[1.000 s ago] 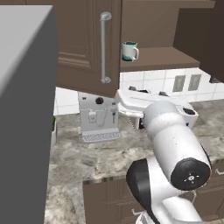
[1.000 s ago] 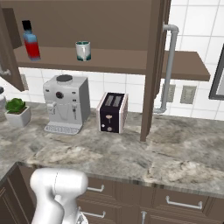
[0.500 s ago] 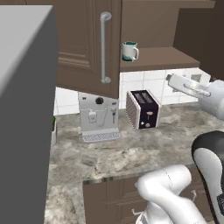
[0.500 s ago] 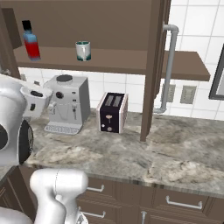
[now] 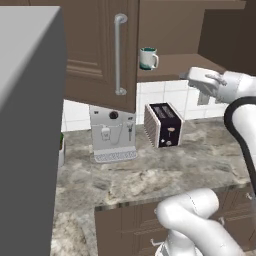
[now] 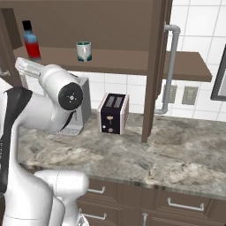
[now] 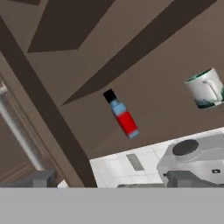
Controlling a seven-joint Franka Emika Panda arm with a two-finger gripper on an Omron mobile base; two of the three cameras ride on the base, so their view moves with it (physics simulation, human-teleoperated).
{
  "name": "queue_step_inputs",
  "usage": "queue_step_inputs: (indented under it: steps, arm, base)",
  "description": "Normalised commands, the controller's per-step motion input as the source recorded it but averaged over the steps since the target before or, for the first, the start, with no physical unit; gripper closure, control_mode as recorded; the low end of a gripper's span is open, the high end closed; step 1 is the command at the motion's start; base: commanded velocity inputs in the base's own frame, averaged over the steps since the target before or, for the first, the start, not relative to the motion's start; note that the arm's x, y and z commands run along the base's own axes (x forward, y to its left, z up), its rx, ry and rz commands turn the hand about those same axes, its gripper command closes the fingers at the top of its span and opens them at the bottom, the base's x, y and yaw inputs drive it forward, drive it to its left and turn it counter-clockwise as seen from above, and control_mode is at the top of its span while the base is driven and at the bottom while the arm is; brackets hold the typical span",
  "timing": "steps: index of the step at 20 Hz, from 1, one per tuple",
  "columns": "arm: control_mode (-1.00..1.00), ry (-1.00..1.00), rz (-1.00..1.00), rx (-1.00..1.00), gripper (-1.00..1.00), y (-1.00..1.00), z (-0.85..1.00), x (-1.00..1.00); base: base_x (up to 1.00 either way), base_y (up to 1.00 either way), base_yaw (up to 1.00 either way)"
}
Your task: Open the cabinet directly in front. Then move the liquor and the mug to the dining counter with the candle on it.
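Observation:
The cabinet (image 5: 95,50) stands open, both doors swung out, one door (image 6: 154,66) edge-on at the right. On its shelf the liquor (image 6: 31,42) stands at the left and the mug (image 6: 84,51) a little to its right. My gripper (image 5: 192,76) hovers at shelf height in front of the opening, right of the mug (image 5: 148,58) in the left base view. In the hand view the liquor (image 7: 122,116) lies just above my gripper (image 7: 113,179), the mug (image 7: 205,89) off to the right. The fingertips (image 7: 41,178) are wide apart and hold nothing. The dining counter and the candle are out of view.
Below the shelf a coffee machine (image 5: 112,135) and a dark toaster (image 5: 164,125) stand on a marbled countertop (image 6: 132,154). A tall grey block (image 5: 25,125) fills the left. The open door's long handle (image 6: 170,66) juts out at the right.
The arm has swung up from a folded pose in front of the base, and the hand has risen to shelf height near the cabinet opening. The jaws stayed open.

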Motion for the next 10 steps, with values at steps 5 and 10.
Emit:
queue_step_inputs:
  steps: [5, 10]
  arm:
    - [-1.0, 0.01, 0.05, -0.02, -1.0, 0.44, -0.17, 0.81]
    - [-1.0, 0.04, 0.1, 0.0, -1.0, 0.67, -0.2, 1.0]
  base:
    - [0.0, 0.0, 0.0]
    - [0.0, 0.0, 0.0]
